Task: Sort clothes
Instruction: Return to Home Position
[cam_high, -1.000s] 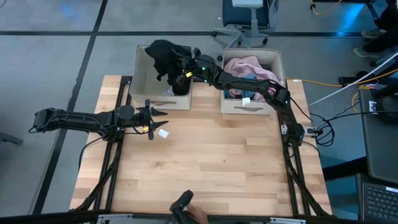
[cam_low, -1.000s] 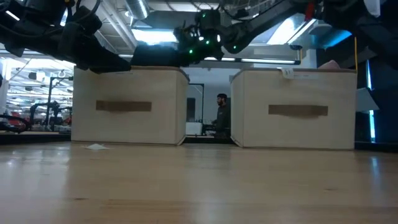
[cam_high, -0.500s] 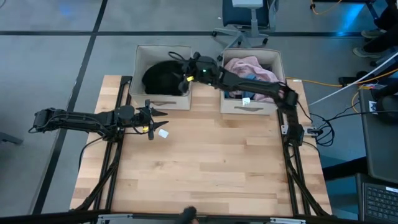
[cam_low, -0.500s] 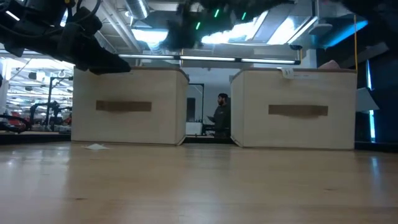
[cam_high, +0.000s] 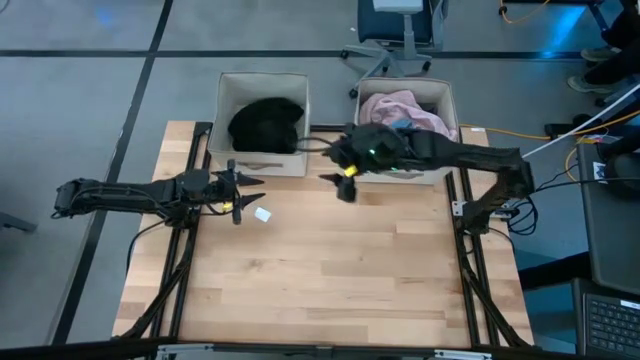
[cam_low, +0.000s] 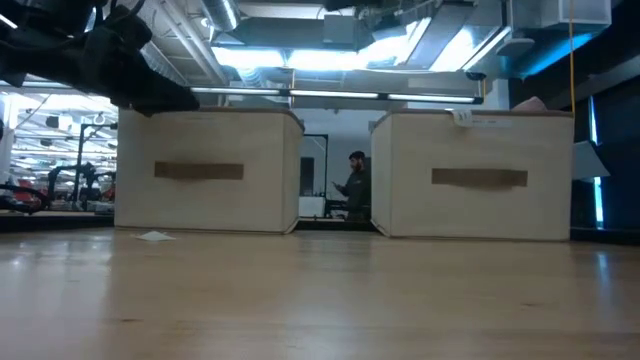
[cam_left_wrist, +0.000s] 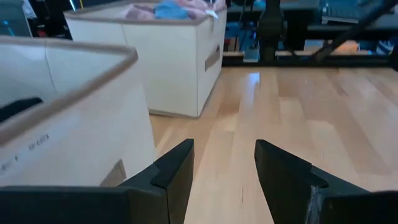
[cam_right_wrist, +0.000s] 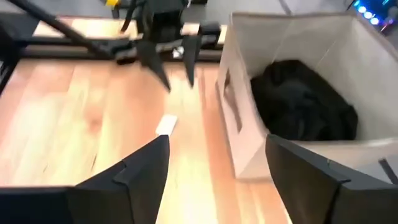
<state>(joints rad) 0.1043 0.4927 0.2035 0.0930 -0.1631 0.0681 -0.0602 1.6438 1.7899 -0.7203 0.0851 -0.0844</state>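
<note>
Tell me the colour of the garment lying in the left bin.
Plain black. The garment in the left bin shows best in the high view.

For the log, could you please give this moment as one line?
black shirt in left bin; pink shirt in right bin; right gripper open, empty, above table; left gripper open, empty, near left bin

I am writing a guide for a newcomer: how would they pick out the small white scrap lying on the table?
On the wooden table, find the beige bin that holds the black garment. In front of it, beside the left hand, lies the small white scrap. Unlike the dark hand and the tall bin, it is pale, flat and loose.
</note>
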